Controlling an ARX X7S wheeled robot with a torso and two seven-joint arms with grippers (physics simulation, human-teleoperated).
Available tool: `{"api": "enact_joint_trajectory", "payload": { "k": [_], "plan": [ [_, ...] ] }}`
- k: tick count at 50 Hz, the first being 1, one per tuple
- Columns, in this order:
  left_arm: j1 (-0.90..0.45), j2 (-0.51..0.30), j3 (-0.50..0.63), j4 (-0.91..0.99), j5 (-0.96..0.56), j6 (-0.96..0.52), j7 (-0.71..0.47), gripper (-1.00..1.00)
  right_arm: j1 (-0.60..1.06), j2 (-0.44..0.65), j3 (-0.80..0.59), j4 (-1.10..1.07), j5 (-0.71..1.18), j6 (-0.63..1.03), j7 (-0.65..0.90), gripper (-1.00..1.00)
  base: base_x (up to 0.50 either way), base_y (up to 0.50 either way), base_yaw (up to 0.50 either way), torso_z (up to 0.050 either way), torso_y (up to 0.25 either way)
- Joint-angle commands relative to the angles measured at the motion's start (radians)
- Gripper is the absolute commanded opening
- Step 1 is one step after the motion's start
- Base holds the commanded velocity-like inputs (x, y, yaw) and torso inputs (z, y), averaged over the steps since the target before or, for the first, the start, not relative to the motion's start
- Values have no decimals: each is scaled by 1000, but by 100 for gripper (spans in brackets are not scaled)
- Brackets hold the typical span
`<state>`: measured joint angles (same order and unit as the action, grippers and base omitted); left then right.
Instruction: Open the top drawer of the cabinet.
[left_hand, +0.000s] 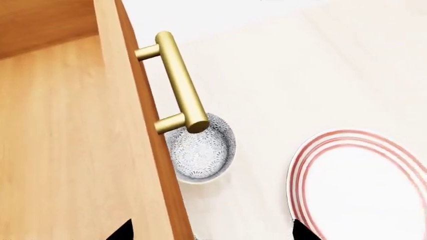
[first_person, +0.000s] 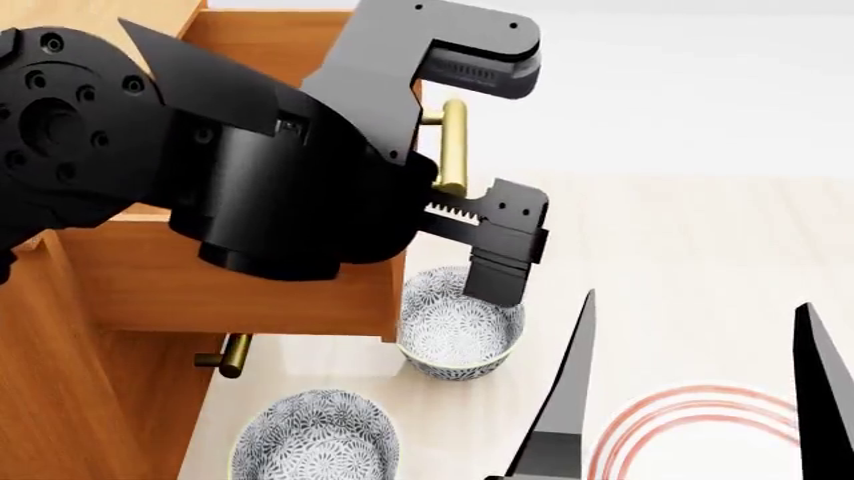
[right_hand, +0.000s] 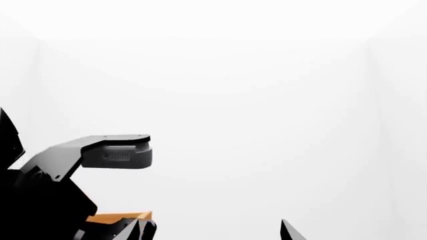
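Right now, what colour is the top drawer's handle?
Brass-gold handle, clearest in the left wrist view.

left arm (right_hand: 40, 200): black, bulky, grey camera block (right_hand: 119, 150) jutting from it
cabinet (right_hand: 117, 217): orange wood sliver just under the left arm
right gripper fingertip (right_hand: 288, 231): dark tip, apart from the arm
background: blank white

Left hand (first_person: 487, 165) spread wide; right hand (first_person: 694, 385) likewise parted.

Orange-brown wooden cabinets (first_person: 54, 330): one
Brass cylindrical bar handles (first_person: 454, 145): two
Blue-and-white patterned ceramic bowls (first_person: 461, 335): two
White round plates with red rings (first_person: 681, 440): one
Black grippers (first_person: 501, 165): two
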<state>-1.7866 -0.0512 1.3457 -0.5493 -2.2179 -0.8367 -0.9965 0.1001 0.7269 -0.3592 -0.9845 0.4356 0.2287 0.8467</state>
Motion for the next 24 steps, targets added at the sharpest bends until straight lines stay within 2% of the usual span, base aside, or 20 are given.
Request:
{"api": "enact_joint_trajectory", "payload": {
  "k": [1, 14, 24],
  "plan": [
    [11, 48, -5, 122, -407, 75, 113, 100, 2, 4, -3, 0, 1, -2, 4, 100, -17, 0, 0, 0, 0],
    [-134, 50, 190, 179, -531, 188, 256, 100, -1, 11, 0, 1, 4, -10, 9, 100, -7, 0, -2, 0, 0],
    [-165, 51, 236, 223, -564, 237, 295, 100, 3, 16, 0, -5, 10, -6, 16, 100, -3, -2, -5, 0, 0]
  ]
}}
